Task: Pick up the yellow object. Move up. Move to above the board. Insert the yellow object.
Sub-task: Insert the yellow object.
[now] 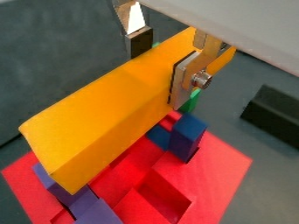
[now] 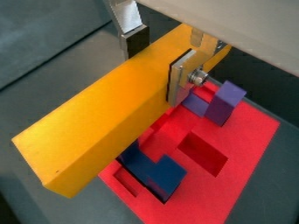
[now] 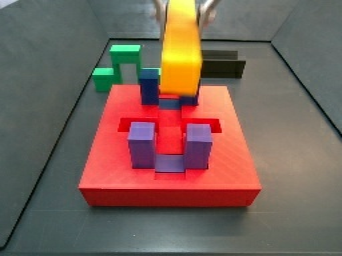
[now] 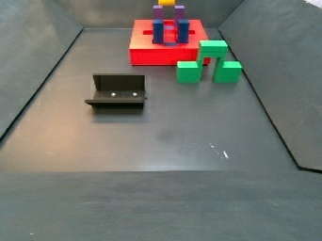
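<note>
Wrist views: gripper [image 1: 163, 54] clamps the yellow bar [image 1: 111, 114] over the red board [image 1: 211, 188]; I'd square it with the slot [image 2: 205, 153], then lower slowly.

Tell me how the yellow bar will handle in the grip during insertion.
The yellow object looks rigid and smooth-faced, so it may slip. The gripper clamps it near its middle above the board, so the long free ends could lever and tilt.

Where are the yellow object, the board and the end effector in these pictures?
yellow object [image 2: 100, 118]: wrist view, its broad side face.
board [image 3: 167, 186]: side view, its red front wall.
end effector [image 1: 163, 54]: wrist view, midway between its fingertips, gripping the bar.
</note>
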